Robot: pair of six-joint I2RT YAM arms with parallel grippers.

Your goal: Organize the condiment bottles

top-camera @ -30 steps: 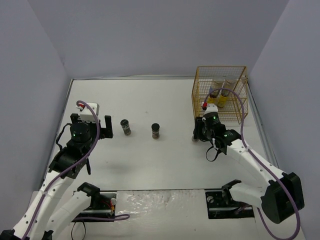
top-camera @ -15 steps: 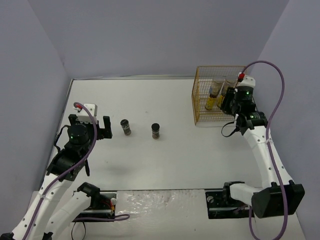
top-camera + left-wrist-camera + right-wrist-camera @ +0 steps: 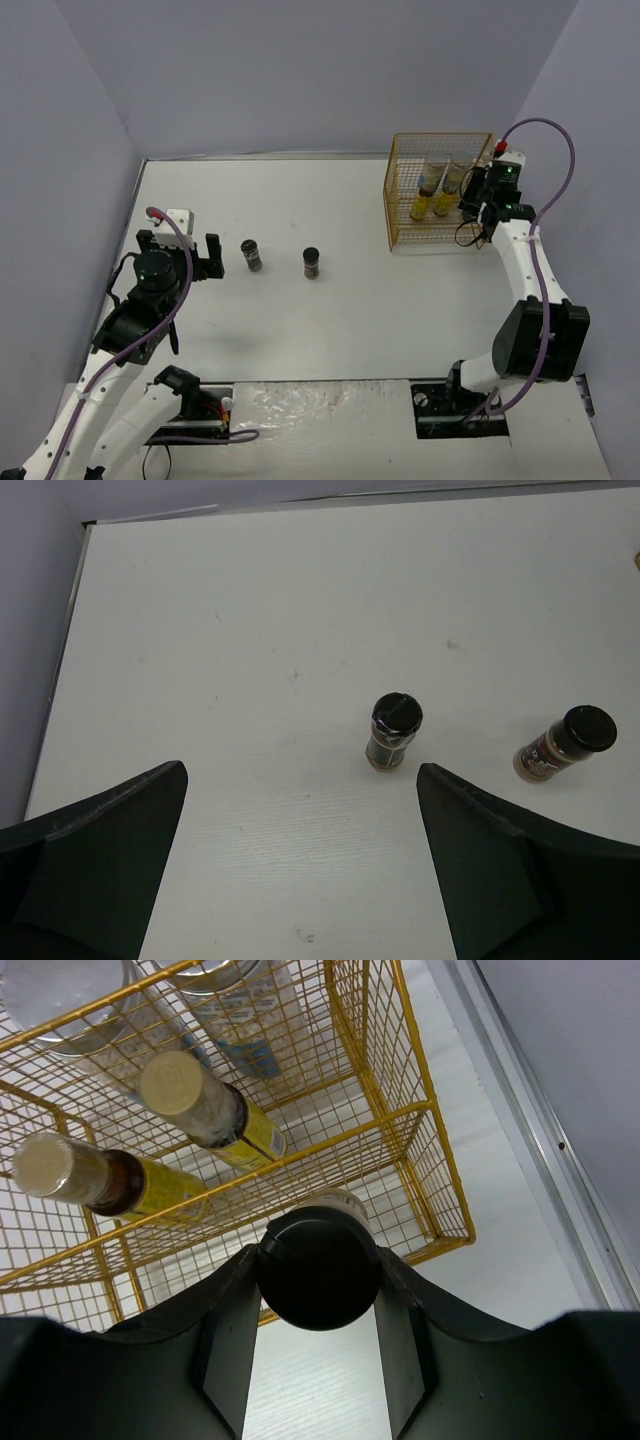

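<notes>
The left arm bends up from its base at the near left, its wrist raised over the left part of the table (image 3: 350, 300). The left gripper (image 3: 300, 775) points toward the far side, jaws wide apart and holding nothing. In the left wrist view, the left dark jar (image 3: 397, 730) stands upright on the table beyond the gap between the fingers (image 3: 100, 860), nearer the right one. The right dark jar (image 3: 563, 745) stands well apart from it, further right. Seen from the top, both are in the middle of the table, right of the left gripper (image 3: 181, 242).

The right arm reaches far along the right edge of the table. Its forearm runs toward the far side, and its wrist is at the right wall of the rack (image 3: 440, 136) in the far right corner. The right gripper (image 3: 318, 1265) points down with its jaws clamped on the held jar (image 3: 318, 1278), one finger on each side of its black lid. That jar hangs at the rack's near right corner. I cannot tell whether it is already inside the wire.

Inside the rack, two yellow bottles (image 3: 215, 1115) stand side by side. Two white jars (image 3: 240, 995) are beyond them at the far side.
</notes>
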